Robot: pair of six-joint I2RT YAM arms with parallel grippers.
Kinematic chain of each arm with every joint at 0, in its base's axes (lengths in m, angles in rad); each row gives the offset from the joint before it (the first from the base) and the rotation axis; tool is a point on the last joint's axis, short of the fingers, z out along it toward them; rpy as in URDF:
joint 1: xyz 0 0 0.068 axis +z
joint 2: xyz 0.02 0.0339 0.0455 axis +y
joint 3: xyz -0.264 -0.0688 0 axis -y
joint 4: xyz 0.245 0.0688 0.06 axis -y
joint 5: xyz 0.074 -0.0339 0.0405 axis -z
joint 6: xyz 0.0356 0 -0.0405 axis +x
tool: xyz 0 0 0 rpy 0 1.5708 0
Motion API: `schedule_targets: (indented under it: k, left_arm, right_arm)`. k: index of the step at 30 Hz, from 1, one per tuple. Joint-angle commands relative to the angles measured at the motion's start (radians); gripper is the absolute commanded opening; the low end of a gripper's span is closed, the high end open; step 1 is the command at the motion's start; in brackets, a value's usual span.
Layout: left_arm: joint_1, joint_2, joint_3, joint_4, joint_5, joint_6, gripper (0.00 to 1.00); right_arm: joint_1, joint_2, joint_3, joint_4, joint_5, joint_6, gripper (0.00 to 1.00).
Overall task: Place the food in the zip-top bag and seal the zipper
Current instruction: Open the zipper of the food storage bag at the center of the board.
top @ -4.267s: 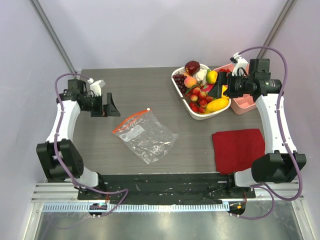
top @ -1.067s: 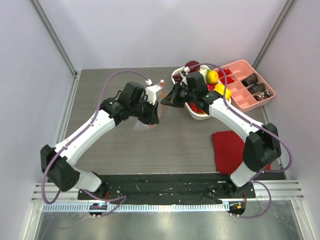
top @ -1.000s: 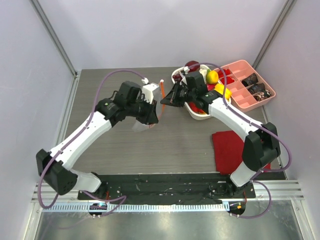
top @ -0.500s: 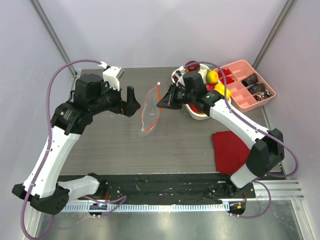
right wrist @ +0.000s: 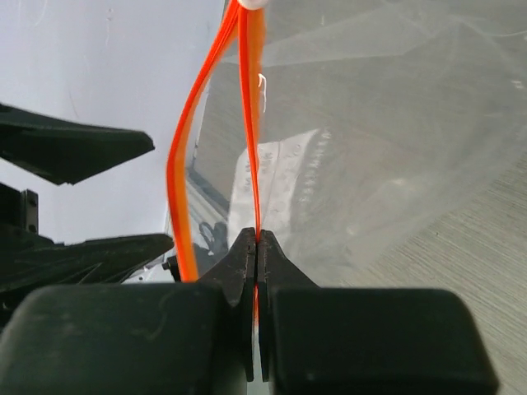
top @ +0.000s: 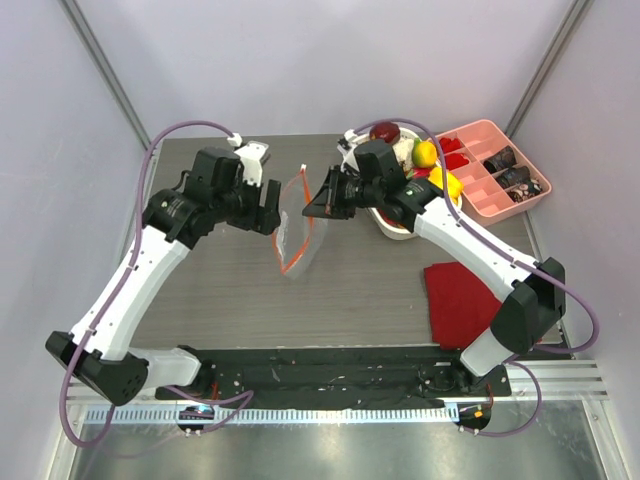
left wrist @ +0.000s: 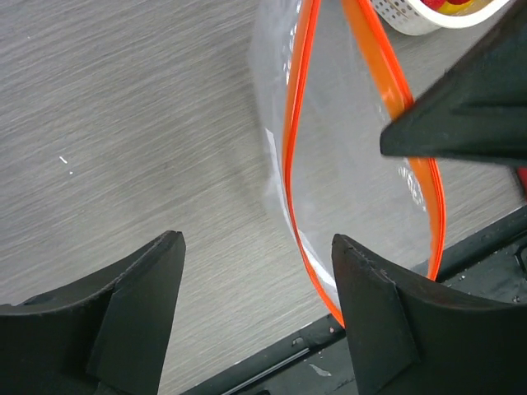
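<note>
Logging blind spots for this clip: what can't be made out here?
1. Top external: the right arm covers part of the food.
2. Left wrist: the right gripper hides a stretch of the zipper.
3. Right wrist: the zip-top bag runs off the top and right edges.

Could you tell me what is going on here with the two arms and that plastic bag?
The right gripper is shut on one lip of the zipper, holding the zip-top bag up off the table with its mouth parted. The left gripper stands open close to the other lip, not gripping it. The bag looks empty; the food sits in the white basket by the right arm.
</note>
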Motion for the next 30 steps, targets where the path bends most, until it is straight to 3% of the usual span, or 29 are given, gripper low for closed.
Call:
schedule_targets:
  k: [1, 5, 9, 11, 15, 18, 19, 26, 30]
  left_arm:
    - [-0.004, 0.018, 0.009, 0.067, -0.020, 0.005, 0.71]
    - [-0.004, 0.036, 0.007, 0.067, -0.040, 0.008, 0.49]
    - [-0.004, 0.035, -0.017, 0.056, -0.018, -0.005, 0.45]
    - [-0.002, 0.024, -0.037, 0.053, -0.020, -0.012, 0.36]
    - [0.014, 0.002, -0.063, 0.029, -0.011, -0.032, 0.34]
    - [0.037, -0.019, -0.063, 0.002, 0.011, -0.054, 0.03]
    - [0.059, -0.027, -0.065, -0.005, 0.012, -0.064, 0.00]
    - [0.166, -0.096, -0.122, -0.087, 0.023, -0.078, 0.00]
    - [0.168, -0.088, -0.149, -0.088, 0.037, -0.107, 0.00]
  right_arm:
    - [0.022, 0.007, 0.038, 0.007, -0.025, -0.031, 0.01]
    - [0.026, 0.009, 0.039, 0.011, -0.064, -0.049, 0.01]
    - [0.026, 0.005, 0.032, 0.026, -0.120, -0.057, 0.01]
    - [0.026, 0.001, 0.030, 0.043, -0.148, -0.063, 0.01]
    - [0.026, -0.007, 0.022, 0.070, -0.250, -0.100, 0.01]
    - [0.021, -0.005, 0.002, 0.080, -0.261, -0.128, 0.01]
    - [0.018, -0.001, -0.002, 0.075, -0.258, -0.144, 0.01]
    - [-0.100, 0.056, -0.005, -0.014, -0.202, -0.376, 0.01]
    - [-0.131, 0.107, 0.025, -0.052, -0.166, -0.434, 0.01]
